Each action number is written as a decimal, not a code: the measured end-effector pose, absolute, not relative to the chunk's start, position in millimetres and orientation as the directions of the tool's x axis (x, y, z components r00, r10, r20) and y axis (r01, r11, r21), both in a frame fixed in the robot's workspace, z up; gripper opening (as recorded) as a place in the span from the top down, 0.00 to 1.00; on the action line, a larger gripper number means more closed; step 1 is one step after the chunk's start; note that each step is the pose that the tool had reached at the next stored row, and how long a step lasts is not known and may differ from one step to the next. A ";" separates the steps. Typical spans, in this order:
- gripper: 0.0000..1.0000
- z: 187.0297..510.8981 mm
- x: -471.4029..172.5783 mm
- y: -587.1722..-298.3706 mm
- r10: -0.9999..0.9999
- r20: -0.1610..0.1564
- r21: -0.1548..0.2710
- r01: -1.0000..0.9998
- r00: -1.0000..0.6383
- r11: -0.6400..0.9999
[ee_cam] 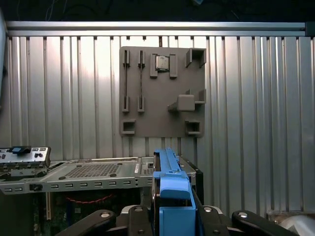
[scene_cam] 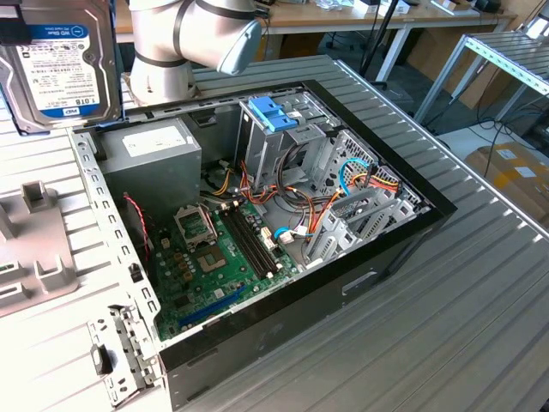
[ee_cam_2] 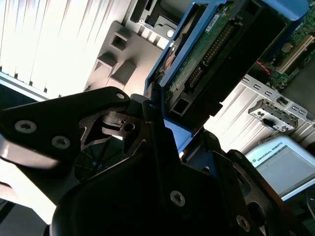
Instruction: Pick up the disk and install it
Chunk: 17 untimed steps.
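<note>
The disk (scene_cam: 58, 60), a dark hard drive with a white and blue label, hangs in the air at the exterior view's upper left, above the table and clear of the open computer case (scene_cam: 377, 257). In the second wrist view my gripper (ee_cam_2: 165, 123) is shut on the disk (ee_cam_2: 211, 54); its blue side rail and its green circuit-board underside show. In the first wrist view the disk's blue rail and end tab (ee_cam: 171, 189) stand edge-on between the dark fingers (ee_cam: 135, 216) of my gripper (ee_cam: 172, 219).
The case lies open with its motherboard (scene_cam: 214, 257), power supply (scene_cam: 150, 150) and a metal drive cage topped by a lighter blue latch (scene_cam: 273, 112). A grey fixture plate (ee_cam: 162, 93) rests on the ribbed metal table (scene_cam: 480, 326). The arm's grey joint (scene_cam: 193, 34) is behind the case.
</note>
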<state>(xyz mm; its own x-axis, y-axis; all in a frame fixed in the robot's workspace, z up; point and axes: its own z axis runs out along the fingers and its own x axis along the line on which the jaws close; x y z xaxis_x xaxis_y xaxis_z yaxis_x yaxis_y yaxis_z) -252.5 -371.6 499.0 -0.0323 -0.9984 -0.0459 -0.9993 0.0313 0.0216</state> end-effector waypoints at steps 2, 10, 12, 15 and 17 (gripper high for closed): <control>0.63 499.0 -250.6 -371.6 -0.998 -0.046 0.022 -0.999 -0.032 0.031; 0.63 498.6 -241.8 -371.6 -0.998 -0.046 0.022 -0.999 -0.032 0.031; 0.63 498.5 -240.4 -371.7 -0.998 -0.046 0.022 -0.999 -0.032 0.031; 0.63 498.4 -238.0 -371.7 -0.998 -0.046 0.022 -0.999 -0.032 0.031; 0.63 498.3 -236.1 -371.7 -0.998 -0.046 0.022 -0.999 -0.032 0.031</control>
<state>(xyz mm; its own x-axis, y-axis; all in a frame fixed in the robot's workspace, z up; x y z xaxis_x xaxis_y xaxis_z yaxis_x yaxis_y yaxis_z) -236.1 -371.7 498.3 -0.0323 -0.9984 -0.0459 -0.9993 0.0313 0.0217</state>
